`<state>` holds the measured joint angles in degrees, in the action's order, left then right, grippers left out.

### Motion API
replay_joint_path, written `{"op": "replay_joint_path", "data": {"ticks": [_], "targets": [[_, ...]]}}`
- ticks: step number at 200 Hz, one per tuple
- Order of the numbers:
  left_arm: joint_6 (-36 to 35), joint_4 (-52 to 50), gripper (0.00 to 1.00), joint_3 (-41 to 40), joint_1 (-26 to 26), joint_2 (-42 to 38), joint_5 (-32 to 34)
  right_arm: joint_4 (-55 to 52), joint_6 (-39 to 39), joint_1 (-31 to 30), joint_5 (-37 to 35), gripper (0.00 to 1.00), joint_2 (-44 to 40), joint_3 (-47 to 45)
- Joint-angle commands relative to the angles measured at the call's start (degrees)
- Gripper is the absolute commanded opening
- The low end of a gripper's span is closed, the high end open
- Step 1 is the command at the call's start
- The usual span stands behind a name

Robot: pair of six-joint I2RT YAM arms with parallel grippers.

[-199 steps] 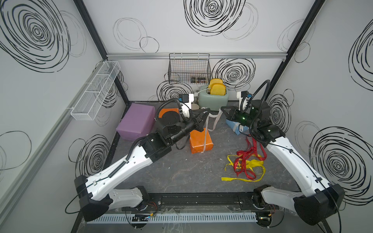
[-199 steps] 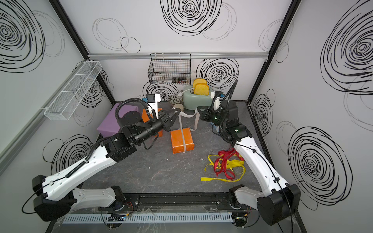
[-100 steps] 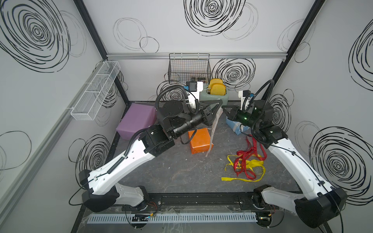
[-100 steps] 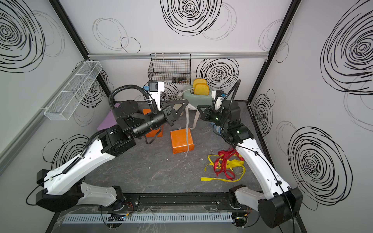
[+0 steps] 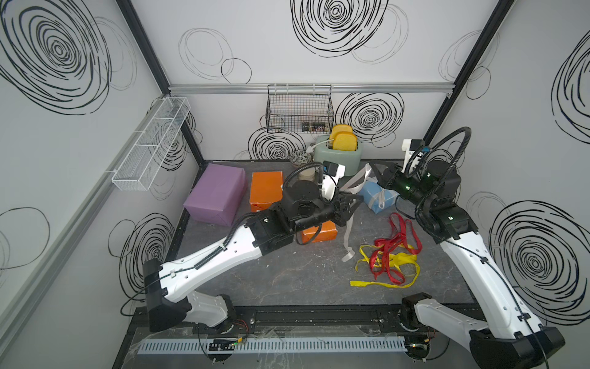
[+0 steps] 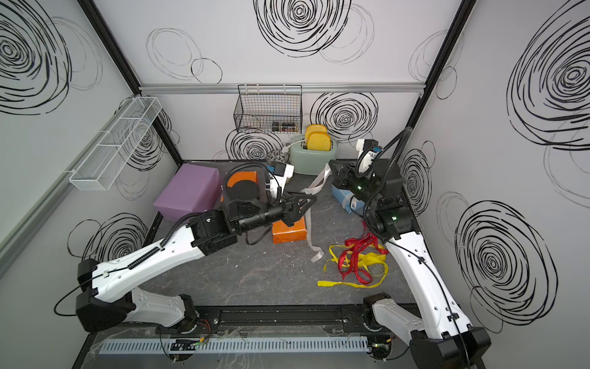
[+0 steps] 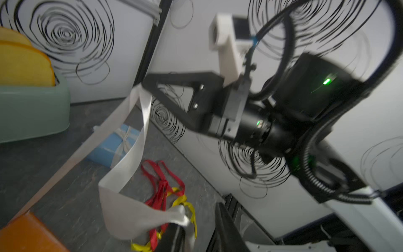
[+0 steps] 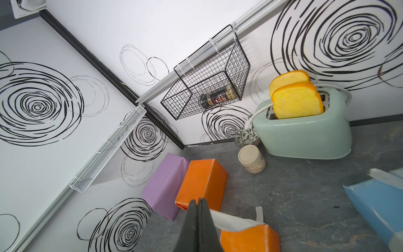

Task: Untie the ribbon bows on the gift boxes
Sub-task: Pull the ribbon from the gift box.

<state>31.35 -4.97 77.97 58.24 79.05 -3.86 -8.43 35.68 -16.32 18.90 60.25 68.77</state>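
Operator: Tools?
Inspector: Your right tool pinched the white ribbon near the blue box. Your left tool stood parted, ribbon draped over one finger, tail on the desk.

I saw the lilac box and the medium orange box side by side at the back left of the surface. The smaller orange cube sat mid-surface. A loose white ribbon hung above it, tail curled just beside it. The tilted light-blue cube wore a knotted white ribbon. The red ribbon and yellow ribbon lay tangled right of centre.
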Motion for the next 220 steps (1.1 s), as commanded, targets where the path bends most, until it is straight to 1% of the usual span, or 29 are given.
{"op": "replay_joint_path", "data": {"ticks": [1,17,33,43,49,59,67,81,91,109,119,129,136,152,162,172,183,199,220], "targets": [[-2.34,3.01,0.28,-6.11,0.32,1.11,3.27,0.34,-0.22,0.41,0.24,0.0,-0.95,-0.66],[-2.32,6.11,0.29,-10.03,0.17,2.11,4.06,1.38,0.46,0.5,0.45,0.0,-1.43,-1.94],[-2.06,7.36,0.35,-11.04,0.26,4.34,1.99,1.36,0.49,0.51,0.76,0.0,-1.68,-2.33],[-2.38,6.84,0.41,-10.75,0.75,5.87,0.87,1.12,0.22,0.58,0.62,0.0,-2.15,-2.54],[-2.67,6.36,0.46,-10.58,1.14,6.58,1.08,0.96,0.01,0.58,0.3,0.0,-2.53,-2.72],[-3.36,5.36,0.55,-10.71,1.73,7.31,3.29,0.73,-0.3,0.74,0.0,0.0,-3.13,-3.19],[-3.53,4.94,0.65,-11.3,2.04,7.4,5.6,0.65,-0.48,0.89,-0.14,0.0,-3.54,-3.67],[-3.38,4.67,0.77,-13.11,1.81,6.88,8.8,0.39,-0.65,1.21,0.08,0.0,-3.95,-4.4],[-3.9,4.85,0.87,-14.4,1.61,6.26,10.47,0.5,-0.7,1.39,0.42,0.0,-4.22,-4.92],[-5.41,4.28,0.99,-16.31,1.7,4.57,14.09,0.61,-0.58,1.64,0.94,0.0,-4.65,-5.66],[-6.39,4.66,0.96,-17.77,1.77,3.05,15.34,0.82,-0.52,1.79,1.18,0.0,-4.84,-5.92],[-6.57,6.11,0.96,-19.68,1.79,1.06,16.13,0.87,-0.4,1.73,1.27,0.0,-5.01,-6.09],[-8.19,7.16,0.96,-20.81,1.54,-0.2,16.92,1.17,-0.28,1.73,1.62,0.0,-5.12,-6.26],[-8.41,9.51,0.96,-22.5,-0.56,-2.47,16.91,1.83,0.15,1.82,2.7,0.0,-5.23,-6.62],[-8.26,11.05,0.96,-22.86,-3.39,-2.83,14.49,2.09,0.55,1.81,3.25,0.0,-5.32,-6.85],[-8.24,12.56,0.96,-22.8,-6.13,-2.39,9.88,2.33,0.75,1.81,3.81,0.0,-5.38,-6.97],[-9.44,13.95,0.96,-21.87,-7.95,-1.28,5.45,2.24,0.88,1.82,4.14,0.0,-5.32,-6.9],[-13.38,14.53,0.96,-19.36,-8.97,1.14,3.26,2.01,0.79,1.81,4.44,0.0,-5.4,-6.55],[-20.85,16.77,0.96,-16.79,-9.96,4.54,-0.81,2.92,1.7,1.81,5.35,0.0,-5.45,-6.54]]}}
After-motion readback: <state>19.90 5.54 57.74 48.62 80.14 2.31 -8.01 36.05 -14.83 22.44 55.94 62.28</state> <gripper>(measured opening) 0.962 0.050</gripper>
